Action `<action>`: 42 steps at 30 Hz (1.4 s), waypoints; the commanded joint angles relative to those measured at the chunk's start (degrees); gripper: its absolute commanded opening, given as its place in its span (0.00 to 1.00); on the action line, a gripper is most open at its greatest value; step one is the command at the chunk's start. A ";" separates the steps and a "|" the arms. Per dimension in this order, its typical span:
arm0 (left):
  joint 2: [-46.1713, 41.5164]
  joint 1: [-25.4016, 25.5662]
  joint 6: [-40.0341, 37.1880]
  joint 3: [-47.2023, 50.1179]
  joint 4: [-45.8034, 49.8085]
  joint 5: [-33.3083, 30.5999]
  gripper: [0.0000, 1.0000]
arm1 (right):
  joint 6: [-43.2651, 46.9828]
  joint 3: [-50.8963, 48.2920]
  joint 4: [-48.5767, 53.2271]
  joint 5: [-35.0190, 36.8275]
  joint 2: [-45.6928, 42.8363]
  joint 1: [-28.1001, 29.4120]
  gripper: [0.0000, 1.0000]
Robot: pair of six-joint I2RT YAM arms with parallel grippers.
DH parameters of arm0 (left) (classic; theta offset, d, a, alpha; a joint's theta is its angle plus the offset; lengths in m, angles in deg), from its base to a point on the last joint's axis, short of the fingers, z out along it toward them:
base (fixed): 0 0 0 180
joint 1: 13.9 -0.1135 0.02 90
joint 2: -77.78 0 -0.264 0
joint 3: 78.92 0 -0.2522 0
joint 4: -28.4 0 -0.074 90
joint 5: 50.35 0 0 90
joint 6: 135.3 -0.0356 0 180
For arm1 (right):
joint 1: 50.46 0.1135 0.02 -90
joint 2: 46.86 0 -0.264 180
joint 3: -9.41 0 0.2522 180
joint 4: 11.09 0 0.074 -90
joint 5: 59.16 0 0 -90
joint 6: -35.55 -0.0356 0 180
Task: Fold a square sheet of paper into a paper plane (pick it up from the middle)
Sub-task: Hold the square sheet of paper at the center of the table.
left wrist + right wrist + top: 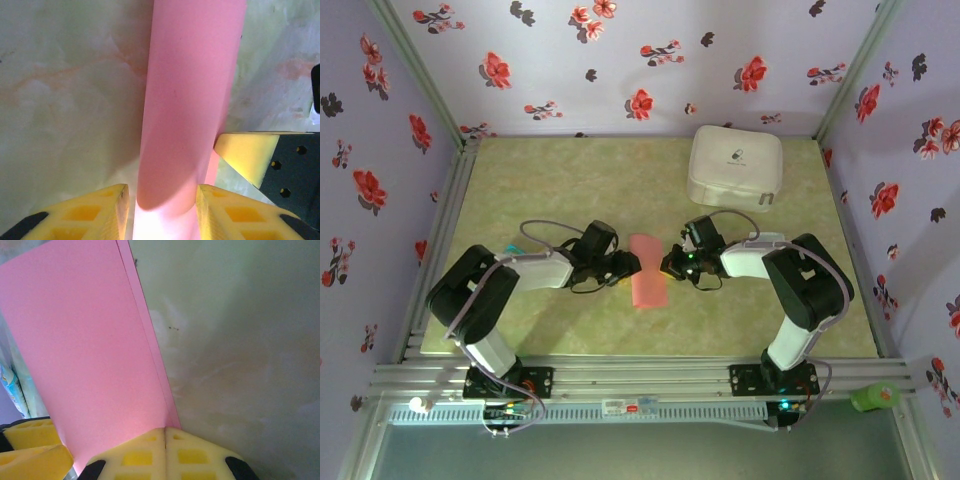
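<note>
The square sheet of paper (647, 275) is salmon-pink and doubled over into a narrow strip, standing off the table between the two grippers. In the left wrist view its rounded fold (192, 100) bulges between the yellow fingers of my left gripper (162, 200), whose jaws stand apart on either side of it. A thin gap shows at the left finger. My right gripper (165, 437) is shut, and the paper's (85, 350) two free edges run into the seam between its pads. From above, the left gripper (628, 265) and right gripper (670, 265) face each other across the strip.
A white rounded-square case (735, 168) sits at the back right of the green mat. A small blue item (513, 246) lies by the left arm. A green object (875, 398) rests on the front rail at the right. Floral walls close in three sides.
</note>
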 commanded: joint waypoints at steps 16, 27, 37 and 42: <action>3.99 -0.17 -3.40 -3.77 6.29 -0.64 0.35 | 0.66 0.96 0.45 -0.79 -4.51 -1.36 0.16; 4.82 -0.19 -4.86 -5.82 11.03 -2.08 0.35 | 5.49 -0.38 15.99 13.71 -17.11 -9.17 0.15; 6.63 -0.10 -5.20 -7.90 14.30 -3.18 0.37 | 2.83 -1.74 11.44 10.46 -14.71 -9.32 0.16; 8.18 0.12 -5.81 -9.36 16.49 -3.38 0.38 | 2.99 -1.96 11.38 10.30 -14.52 -9.35 0.17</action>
